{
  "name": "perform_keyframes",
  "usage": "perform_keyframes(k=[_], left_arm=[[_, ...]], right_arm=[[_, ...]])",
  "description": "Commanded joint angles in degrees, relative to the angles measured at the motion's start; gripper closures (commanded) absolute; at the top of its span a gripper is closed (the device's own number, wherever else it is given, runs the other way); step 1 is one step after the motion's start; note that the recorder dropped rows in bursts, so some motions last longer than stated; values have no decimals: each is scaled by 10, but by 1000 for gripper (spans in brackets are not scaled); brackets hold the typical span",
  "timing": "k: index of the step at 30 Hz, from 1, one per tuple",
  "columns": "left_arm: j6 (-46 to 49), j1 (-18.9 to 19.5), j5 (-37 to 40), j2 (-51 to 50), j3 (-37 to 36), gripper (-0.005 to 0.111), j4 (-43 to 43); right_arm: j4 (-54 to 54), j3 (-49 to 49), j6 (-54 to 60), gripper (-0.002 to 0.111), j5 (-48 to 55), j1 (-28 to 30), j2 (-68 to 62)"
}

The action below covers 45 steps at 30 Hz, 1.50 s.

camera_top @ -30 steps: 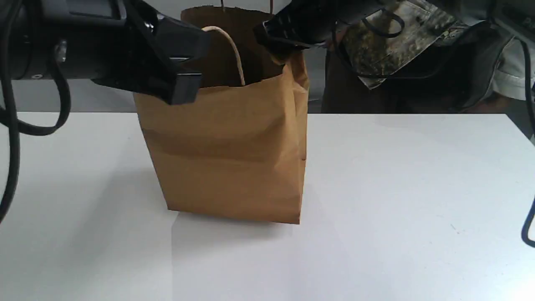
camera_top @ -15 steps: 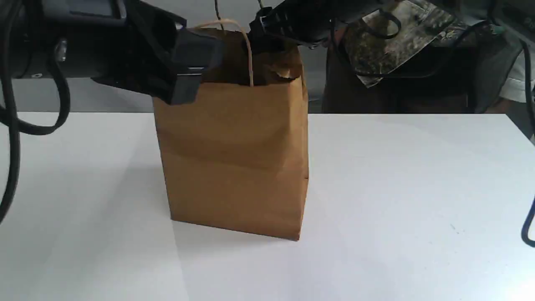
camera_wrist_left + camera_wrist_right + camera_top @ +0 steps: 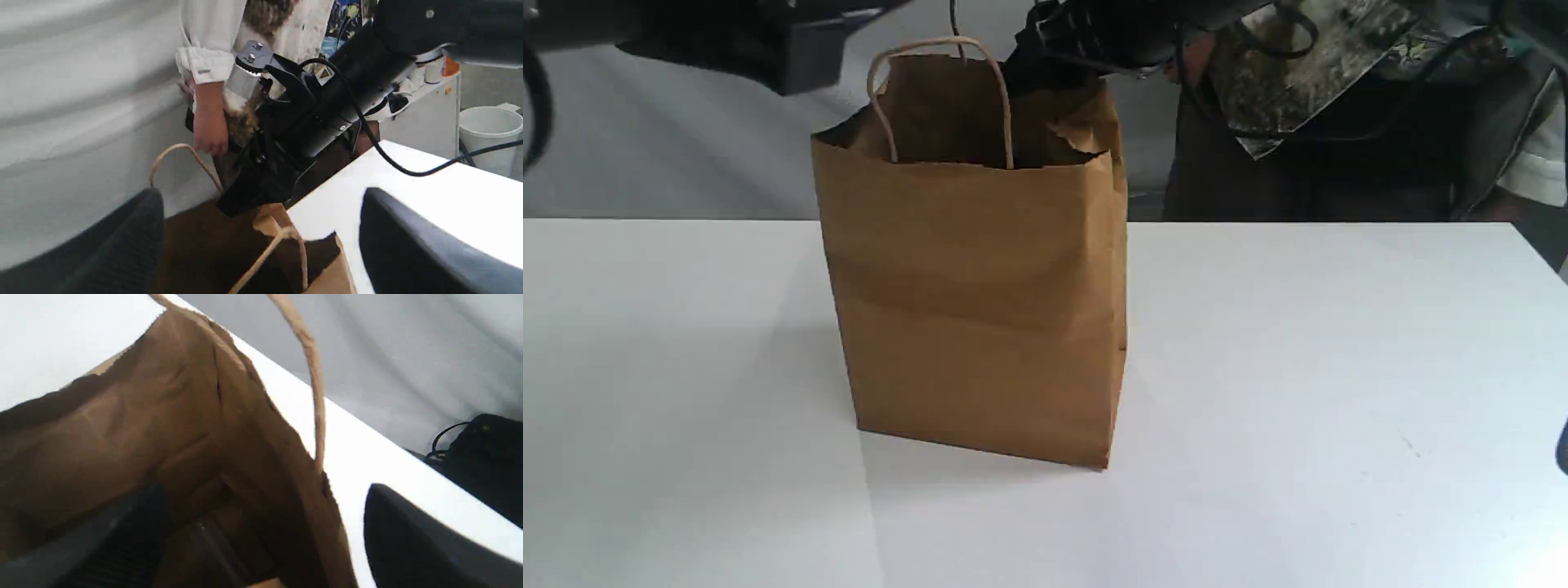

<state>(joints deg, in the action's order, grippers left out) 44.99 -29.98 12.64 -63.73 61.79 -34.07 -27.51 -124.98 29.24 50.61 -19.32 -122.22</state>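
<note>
The left gripper (image 3: 805,53) has lifted off the paper bag (image 3: 980,310) since half a second ago. It now hangs above and to the left of the bag's top left corner, clear of the paper. With the gripper out of the way, the near handle (image 3: 1008,122) stands free in a full arch over the bag's front rim. The bag itself has not shifted in that half second. It stands upright with its mouth open on the white table (image 3: 1339,367).

In the left wrist view the left gripper's two fingers (image 3: 135,245) are spread wide, with nothing between them. They look down over the bag's open mouth.

The right gripper (image 3: 1045,65) is at the bag's far right top corner, right at the rim. Its wrist view shows the jaws apart and set astride the bag's side wall. One finger (image 3: 130,535) is inside the brown interior and the other is outside the bag, over the table. The wall passes between them and is not pinched. The far handle rises from the rim just beside this gripper.

Behind the bag, past the table's far edge, stands a person (image 3: 1307,73) in a patterned garment. One hand (image 3: 210,130) hangs just beyond the bag's far handle. A white bucket (image 3: 490,130) sits well apart from the bag, off the table.
</note>
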Motion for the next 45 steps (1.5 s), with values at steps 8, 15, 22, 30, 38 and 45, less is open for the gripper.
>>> perform_keyframes(k=[8,15,22,30,38,45], left_arm=[[3,-2,-9,84,-1,38,0],[3,-2,-6,148,-1,38,0],[1,-2,4,231,-1,38,0],[-29,-2,46,345,-1,38,4],[-115,-2,60,459,-1,38,81],[-282,5,177,526,-1,38,248]], right_arm=[[92,-2,-47,41,13,2,78],[169,-2,-89,43,50,2,131],[189,-2,-110,43,93,2,214],[283,-2,-180,43,145,2,352],[344,-2,-210,43,155,1,525],[419,34,-206,47,139,-1,693]])
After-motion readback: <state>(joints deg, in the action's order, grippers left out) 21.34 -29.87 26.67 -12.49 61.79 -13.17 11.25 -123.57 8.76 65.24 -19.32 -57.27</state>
